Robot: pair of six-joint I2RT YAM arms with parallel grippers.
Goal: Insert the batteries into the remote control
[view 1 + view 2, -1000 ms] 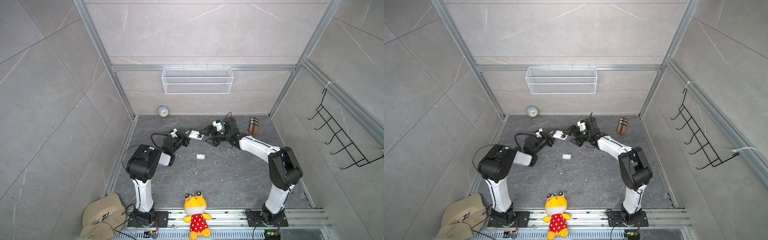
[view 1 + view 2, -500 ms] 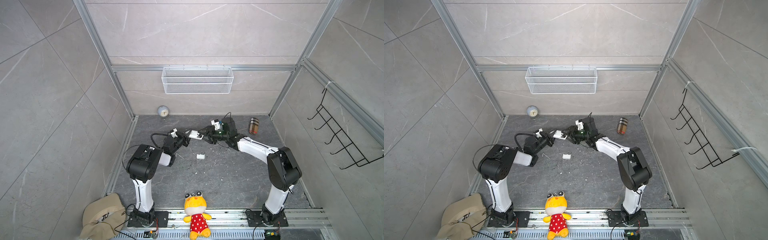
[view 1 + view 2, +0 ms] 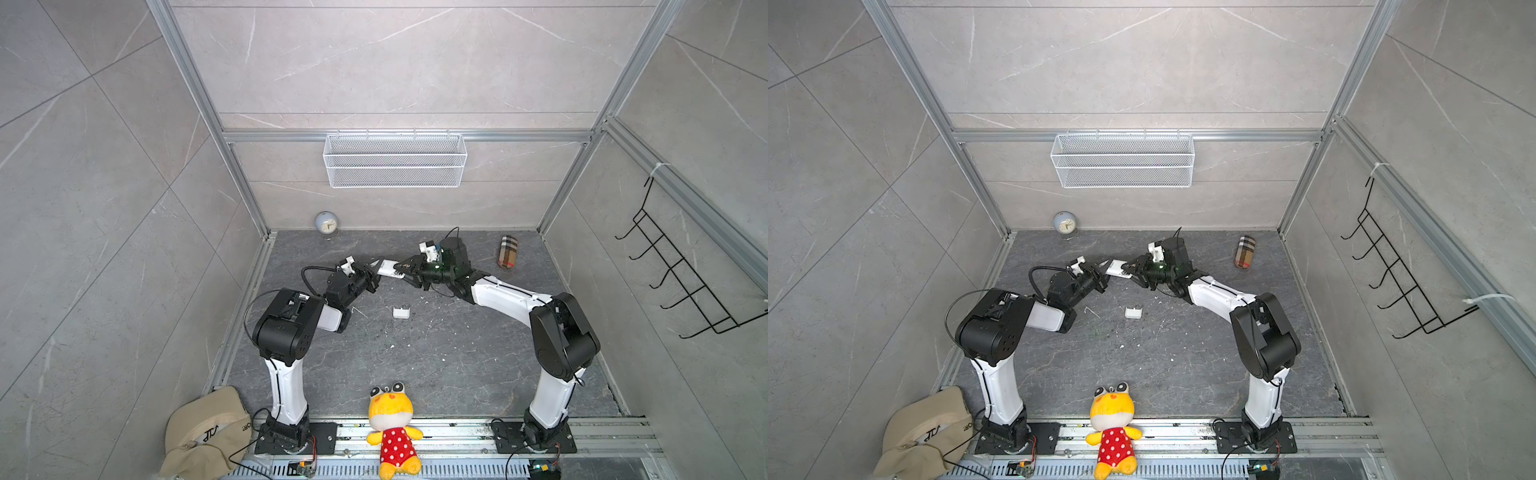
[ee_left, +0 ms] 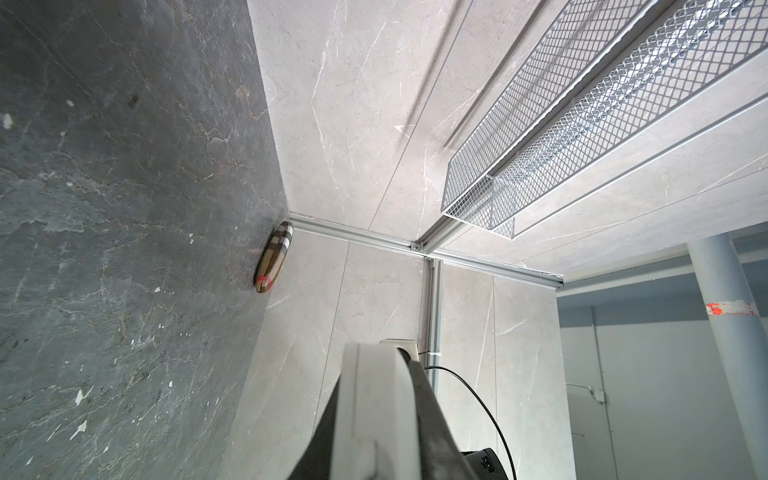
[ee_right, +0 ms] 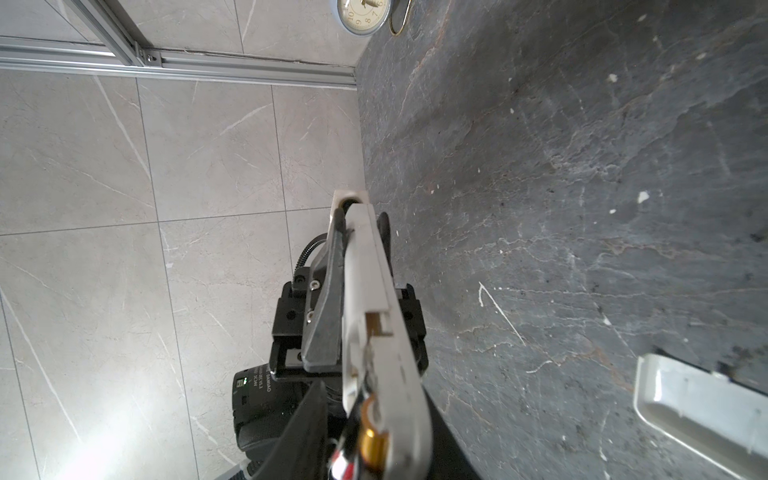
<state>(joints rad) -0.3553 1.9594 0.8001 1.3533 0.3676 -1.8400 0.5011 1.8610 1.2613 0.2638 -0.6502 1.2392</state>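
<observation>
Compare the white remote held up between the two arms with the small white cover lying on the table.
The remote is long and slim; the cover is short and nearly square. The remote is held off the table in the left gripper; the cover lies loose on it, untouched. A gold-tipped battery shows at the remote's open end in the right wrist view; the cover is empty. Both are white plastic.

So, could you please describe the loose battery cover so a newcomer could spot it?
Look at the middle of the dark stone tabletop. On the plush toy's side of the held remote control lies the battery cover, the only small white square lying loose.
</observation>
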